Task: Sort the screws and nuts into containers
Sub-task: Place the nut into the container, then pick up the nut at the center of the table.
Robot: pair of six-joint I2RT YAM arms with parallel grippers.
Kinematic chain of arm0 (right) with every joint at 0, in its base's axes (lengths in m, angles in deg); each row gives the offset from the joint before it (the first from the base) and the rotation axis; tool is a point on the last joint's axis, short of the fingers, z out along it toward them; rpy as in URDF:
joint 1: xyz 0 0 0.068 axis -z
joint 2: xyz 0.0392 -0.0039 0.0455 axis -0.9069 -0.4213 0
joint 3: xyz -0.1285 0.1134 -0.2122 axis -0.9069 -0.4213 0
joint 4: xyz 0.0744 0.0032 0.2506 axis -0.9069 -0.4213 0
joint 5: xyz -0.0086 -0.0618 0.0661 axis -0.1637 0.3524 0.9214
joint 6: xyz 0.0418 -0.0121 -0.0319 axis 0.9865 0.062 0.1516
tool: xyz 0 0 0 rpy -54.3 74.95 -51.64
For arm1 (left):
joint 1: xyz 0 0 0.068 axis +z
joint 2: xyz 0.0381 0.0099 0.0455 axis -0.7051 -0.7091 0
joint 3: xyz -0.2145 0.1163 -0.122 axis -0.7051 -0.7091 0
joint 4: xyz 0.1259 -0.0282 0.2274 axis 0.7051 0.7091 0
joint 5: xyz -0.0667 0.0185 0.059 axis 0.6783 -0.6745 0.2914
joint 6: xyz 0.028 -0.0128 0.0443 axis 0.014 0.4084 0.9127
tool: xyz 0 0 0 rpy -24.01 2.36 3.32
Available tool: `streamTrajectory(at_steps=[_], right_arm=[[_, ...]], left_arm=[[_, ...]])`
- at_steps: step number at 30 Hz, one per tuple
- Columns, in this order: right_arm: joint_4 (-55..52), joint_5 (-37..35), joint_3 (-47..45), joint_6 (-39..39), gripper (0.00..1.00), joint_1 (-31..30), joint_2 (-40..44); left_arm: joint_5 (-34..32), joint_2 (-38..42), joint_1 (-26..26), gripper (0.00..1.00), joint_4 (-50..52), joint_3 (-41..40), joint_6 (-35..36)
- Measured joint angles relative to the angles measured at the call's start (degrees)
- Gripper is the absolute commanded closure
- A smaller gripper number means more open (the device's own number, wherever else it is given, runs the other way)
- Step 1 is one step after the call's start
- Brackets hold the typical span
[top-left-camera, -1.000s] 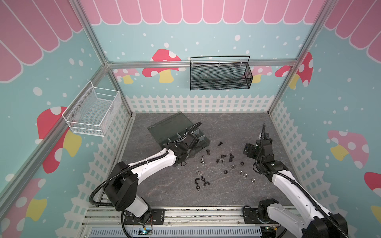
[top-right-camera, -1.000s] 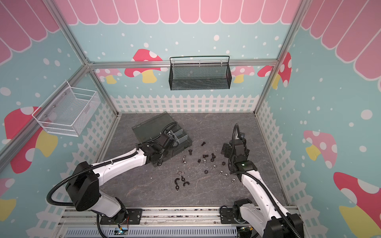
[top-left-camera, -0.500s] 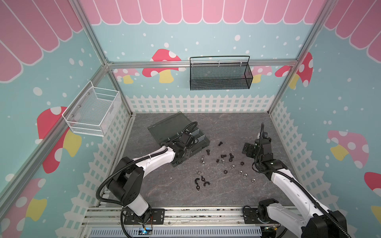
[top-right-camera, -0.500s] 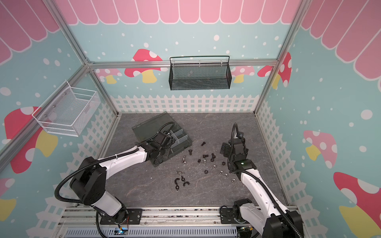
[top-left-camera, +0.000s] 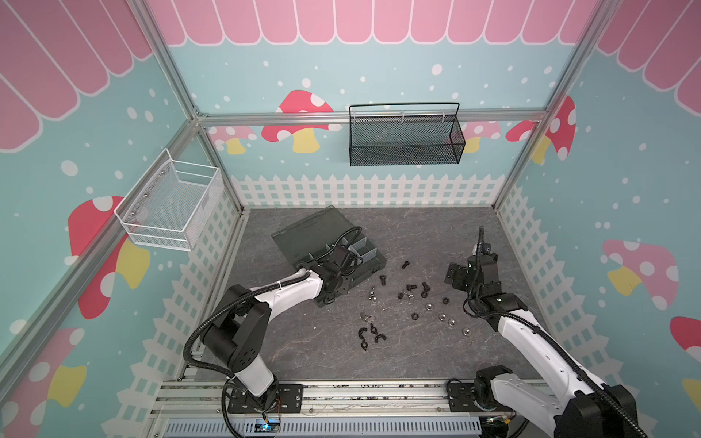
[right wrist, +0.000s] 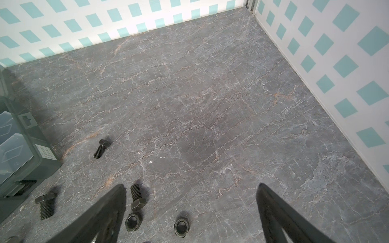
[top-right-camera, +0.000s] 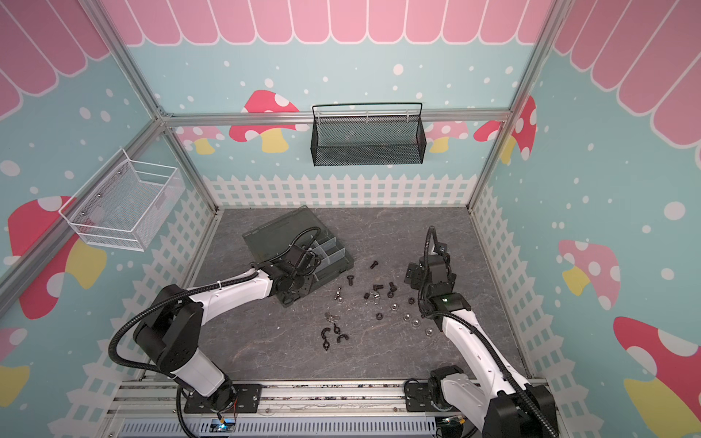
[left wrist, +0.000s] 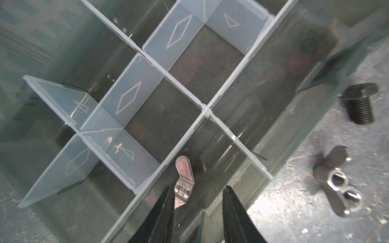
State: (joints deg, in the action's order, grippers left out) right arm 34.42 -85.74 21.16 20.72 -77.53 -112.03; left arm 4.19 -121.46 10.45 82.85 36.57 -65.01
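The dark grey organizer box (top-left-camera: 373, 261) lies open at the back left, its containers set off by whitish dividers (left wrist: 164, 69). My left gripper (left wrist: 197, 188) hovers over it, also in both top views (top-left-camera: 347, 261) (top-right-camera: 307, 261). Its jaws stand apart, and a silver winged nut (left wrist: 184, 181) lies in a compartment against one finger. Black screws (top-left-camera: 383, 280) (left wrist: 360, 105) (right wrist: 102, 148), black hex nuts (right wrist: 181, 226) (top-left-camera: 415, 315), silver domed nuts (top-left-camera: 442, 316) and black winged nuts (top-left-camera: 370, 333) lie scattered mid-table. My right gripper (right wrist: 191, 186) (top-left-camera: 455, 275) is wide open above the floor, holding nothing.
The box's smoky lid (top-left-camera: 311, 235) lies flat behind it. A black mesh basket (top-left-camera: 404, 140) hangs on the back wall and a white wire basket (top-left-camera: 170, 204) on the left wall. Another silver winged nut (left wrist: 336, 183) lies on the table beside the box.
My left gripper has opened over the box and the silver winged nut now lies loose in a compartment. The right arm has barely moved.
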Motion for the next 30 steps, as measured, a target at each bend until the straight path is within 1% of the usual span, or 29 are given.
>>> streamTrajectory(at_steps=[2, 6, 9, 12, 17, 21, 30], right_arm=[[-0.02, 0.00, 0.00, 0.00, 0.03, 0.00, 0.00], [-0.33, -0.50, 0.00, 0.11, 0.03, 0.00, 0.00], [-0.85, -1.11, 0.02, 0.50, 0.03, 0.00, 0.00], [-1.49, -1.49, 0.24, 0.98, 0.03, 0.00, -0.59], [-2.38, -1.49, 0.70, 1.44, 0.03, 0.00, -1.88], [-2.67, -1.49, 0.70, 1.55, 0.03, 0.00, -1.88], [-2.49, -1.81, 0.70, 1.53, 0.03, 0.00, -0.33]], left_arm=[[-0.22, 1.81, -1.33, 0.58, 0.35, 0.02, -1.18], [-0.70, 4.15, -6.29, 0.55, 0.92, 0.68, -4.44], [-0.61, 3.41, -9.97, 0.55, 0.79, 1.81, -7.61], [-0.31, 0.26, -12.17, 0.56, 0.42, 3.45, -10.14], [0.26, -7.17, -13.29, 0.56, -1.38, 6.14, -11.85], [0.24, -11.30, -13.31, 0.57, -2.38, 8.15, -11.82], [0.63, -17.75, -12.92, 0.66, -4.90, 13.31, -11.85]])
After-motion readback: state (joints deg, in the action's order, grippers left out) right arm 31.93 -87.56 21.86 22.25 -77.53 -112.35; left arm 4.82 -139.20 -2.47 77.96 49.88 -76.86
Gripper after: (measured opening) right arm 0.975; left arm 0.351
